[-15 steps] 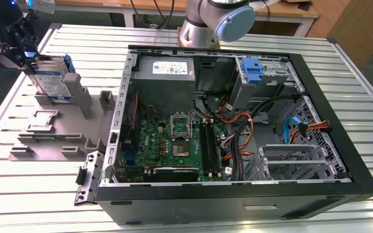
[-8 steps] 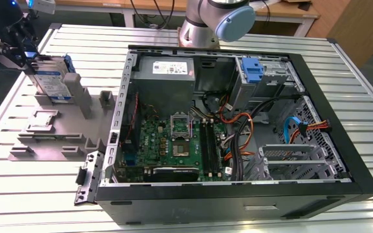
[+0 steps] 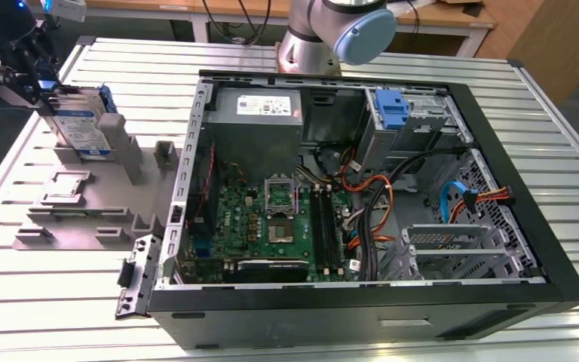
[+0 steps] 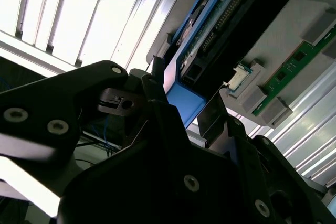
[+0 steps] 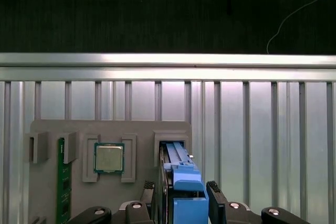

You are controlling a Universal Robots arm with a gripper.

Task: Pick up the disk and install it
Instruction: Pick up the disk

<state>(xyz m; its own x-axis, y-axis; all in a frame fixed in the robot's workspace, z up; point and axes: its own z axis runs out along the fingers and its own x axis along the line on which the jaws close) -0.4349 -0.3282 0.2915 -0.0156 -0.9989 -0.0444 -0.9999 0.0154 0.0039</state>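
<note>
Slats of bright aluminium form the desk (image 3: 48,317), and most of its middle is taken by a big black computer case (image 3: 370,311) lying open, with its green board and coloured cables on show. Behind the case stands the grey robot arm (image 3: 338,30). Beside the case, on the exterior view's left, lies a flat grey moulded parts tray (image 3: 68,219). Above that tray's far end hangs the black gripper (image 5: 184,198), its jaws pinching the silver hard disk with blue side rails (image 3: 78,124), one on each broad face. The disk stands on edge in its slot in the tray. In the first wrist view, a green memory stick (image 5: 63,182) and a small square processor chip (image 5: 109,157) rest in neighbouring pockets.
</note>
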